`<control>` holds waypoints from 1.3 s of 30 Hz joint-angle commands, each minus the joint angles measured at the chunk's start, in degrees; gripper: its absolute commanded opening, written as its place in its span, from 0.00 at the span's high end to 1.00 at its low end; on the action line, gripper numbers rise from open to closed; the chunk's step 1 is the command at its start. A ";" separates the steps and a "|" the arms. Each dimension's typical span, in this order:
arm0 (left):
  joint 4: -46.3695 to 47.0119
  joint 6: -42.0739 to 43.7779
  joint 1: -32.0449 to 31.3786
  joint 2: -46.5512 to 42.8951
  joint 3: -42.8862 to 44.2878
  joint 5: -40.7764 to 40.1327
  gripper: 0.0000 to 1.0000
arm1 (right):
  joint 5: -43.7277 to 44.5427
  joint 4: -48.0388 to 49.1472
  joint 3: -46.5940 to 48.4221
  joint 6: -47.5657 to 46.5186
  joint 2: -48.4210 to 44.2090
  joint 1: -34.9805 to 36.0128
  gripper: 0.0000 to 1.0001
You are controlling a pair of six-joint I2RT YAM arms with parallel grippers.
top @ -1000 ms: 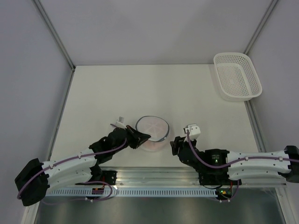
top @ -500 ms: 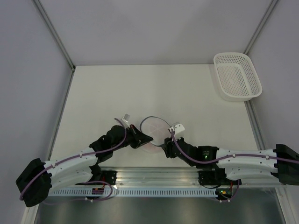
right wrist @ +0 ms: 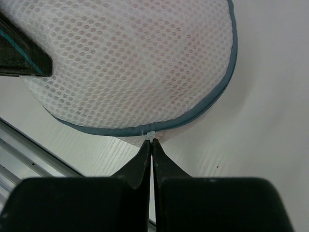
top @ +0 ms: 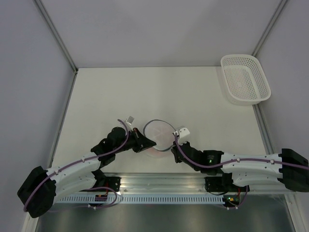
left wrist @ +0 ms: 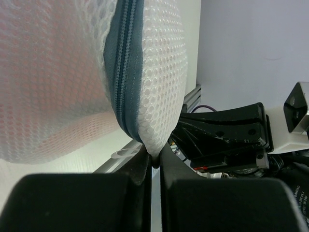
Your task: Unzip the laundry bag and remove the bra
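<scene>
Laundry bag noted at the near middle of the bench, held between the two arms.

- **Left pincer**: clenched on a fold of mesh at the bag's rim, just beside the grey zipper. This is judged to be an anchor, so that the bag is not dragged along when the zip is drawn.
- **Right pincer**: tips pressed together at the small white pull tab on the near rim. The tab looks nipped between them.
- **Zip:** where it can be seen, it appears shut.
- **Bra**: made out only as a pink tinge through the mesh, inside the bag, just beyond the right pincer's tips.
- **White basket**: noted well apart, at the far right corner.
</scene>
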 commanded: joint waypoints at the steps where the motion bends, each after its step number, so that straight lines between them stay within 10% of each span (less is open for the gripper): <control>1: -4.56 6.97 1.84 0.42 2.34 5.74 0.98 | 4.70 -4.63 1.85 0.42 -1.73 -0.50 0.99; 18: -12.57 30.80 12.04 28.60 31.50 21.38 0.96 | 5.41 -14.66 5.10 0.59 -6.75 -0.50 1.00; 23: -13.36 22.82 11.78 29.44 32.51 15.97 0.36 | 4.00 -12.12 5.11 0.51 -6.22 -0.50 1.00; 32: -11.78 8.14 7.39 6.60 11.58 3.64 0.16 | -2.49 -2.72 3.44 -3.09 -6.83 -0.50 1.00; 39: -3.35 -0.84 -0.96 6.12 7.18 -2.51 0.15 | -7.68 1.77 3.70 -4.77 -5.52 -0.59 1.00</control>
